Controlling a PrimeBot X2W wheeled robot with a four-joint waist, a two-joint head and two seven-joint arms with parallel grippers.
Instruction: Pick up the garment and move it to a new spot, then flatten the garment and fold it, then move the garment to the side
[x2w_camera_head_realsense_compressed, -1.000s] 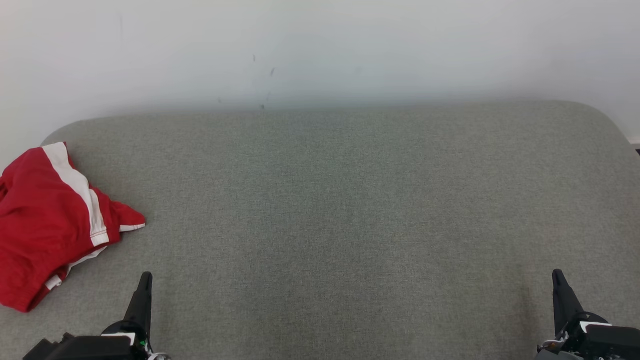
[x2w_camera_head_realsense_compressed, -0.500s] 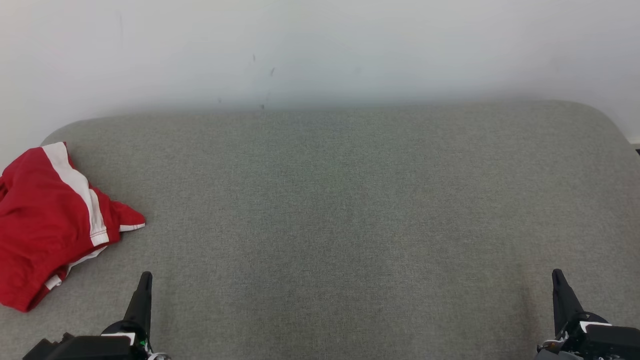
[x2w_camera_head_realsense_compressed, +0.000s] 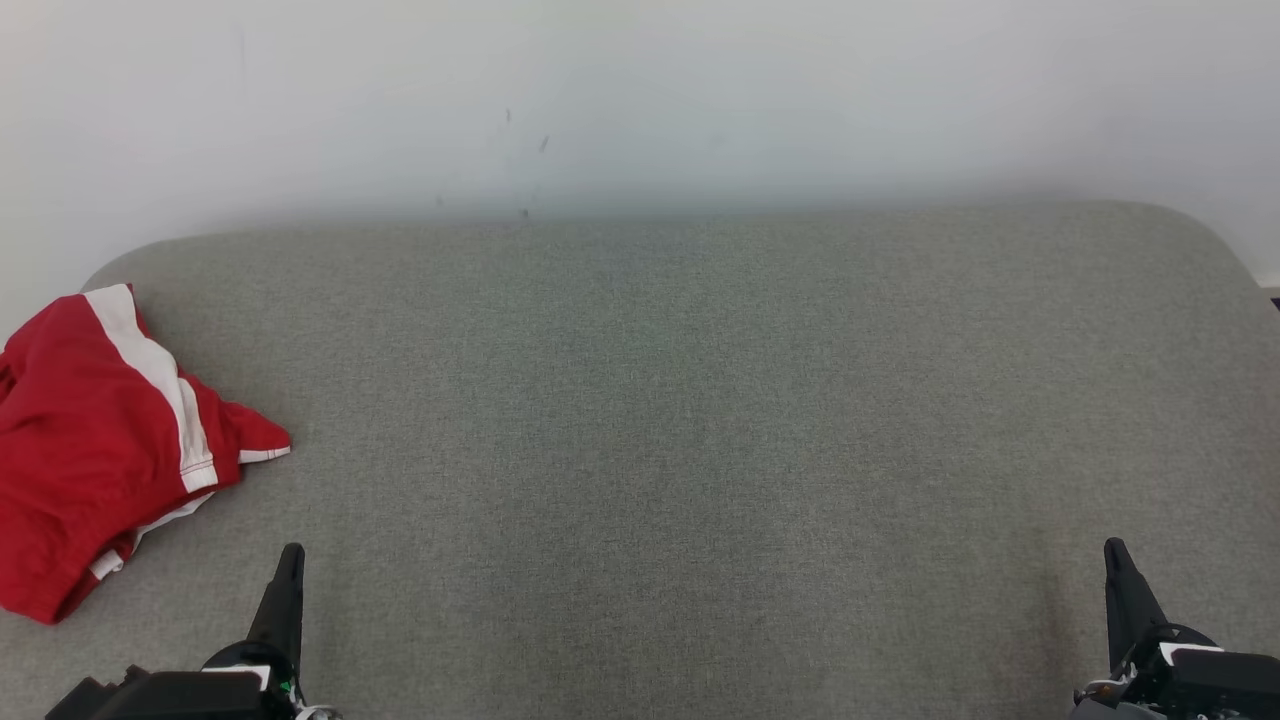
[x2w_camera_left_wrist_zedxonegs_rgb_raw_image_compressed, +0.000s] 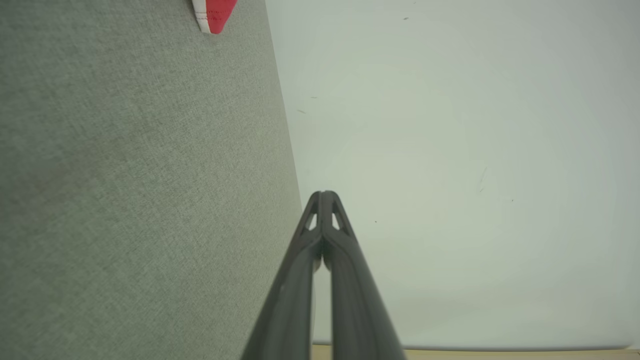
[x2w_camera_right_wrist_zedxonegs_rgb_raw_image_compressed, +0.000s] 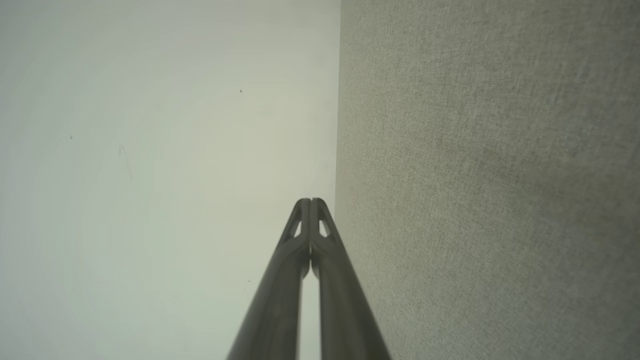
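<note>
Both grippers empty, garment not yet picked.
Nearest you, left gripper (x2w_camera_head_realsense_compressed: 291, 552) and right gripper (x2w_camera_head_realsense_compressed: 1113, 548) have fingers pressed together, holding nothing. Farther left, the garment (x2w_camera_head_realsense_compressed: 90, 450) lies crumpled on the cushion (x2w_camera_head_realsense_compressed: 700, 400). It is likely light and limp, so pinch the near pointed corner.

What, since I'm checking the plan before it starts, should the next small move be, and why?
Probably reach the left gripper, fingers opening, toward the red garment: it lies crumpled and ungrasped at the left of the grey cushion, nearest that shut gripper.
</note>
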